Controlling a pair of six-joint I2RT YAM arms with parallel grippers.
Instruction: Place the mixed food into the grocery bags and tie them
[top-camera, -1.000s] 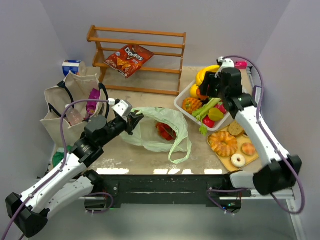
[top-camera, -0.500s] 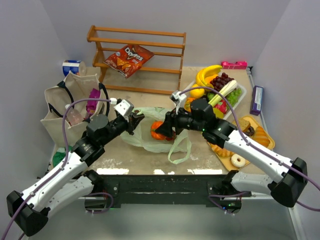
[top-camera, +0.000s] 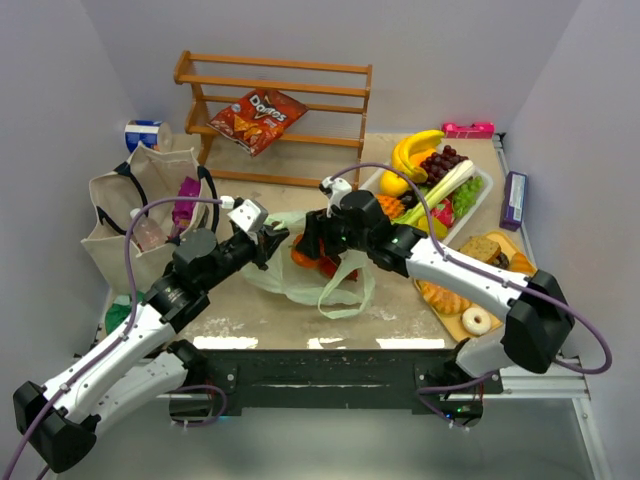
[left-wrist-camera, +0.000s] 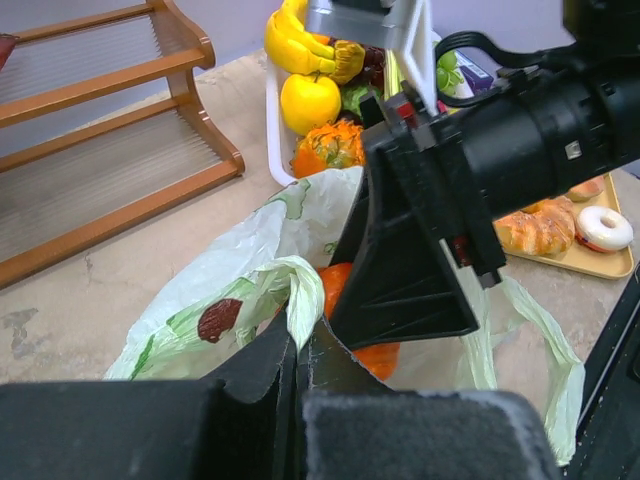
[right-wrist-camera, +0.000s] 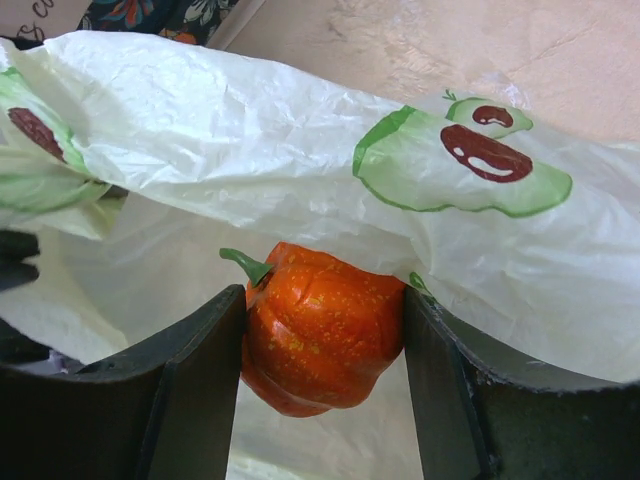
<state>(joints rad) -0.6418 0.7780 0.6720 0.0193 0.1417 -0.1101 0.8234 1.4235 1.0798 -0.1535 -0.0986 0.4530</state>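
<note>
The pale green plastic bag (top-camera: 300, 270) lies mid-table. My left gripper (top-camera: 272, 238) is shut on its rim (left-wrist-camera: 300, 290) and holds the mouth open. My right gripper (top-camera: 308, 250) is starting to open around an orange toy pumpkin (right-wrist-camera: 322, 325) with a green stem, held inside the bag's mouth (right-wrist-camera: 300, 150); the pumpkin also shows in the left wrist view (left-wrist-camera: 345, 300). The beige tote (top-camera: 135, 215) stands at the left with a purple packet and a clear bottle in it. More toy food fills the white basket (top-camera: 480, 185).
A wooden rack (top-camera: 280, 120) with a red chip packet (top-camera: 258, 118) stands at the back. A tray of breads and doughnuts (top-camera: 470, 300) lies at the right. A purple box (top-camera: 514, 200) and a pink item (top-camera: 468, 129) lie at the far right.
My right arm has swung from the basket to the bag with the orange pumpkin and moved it into the bag's mouth. My left gripper has kept its hold on the rim.
</note>
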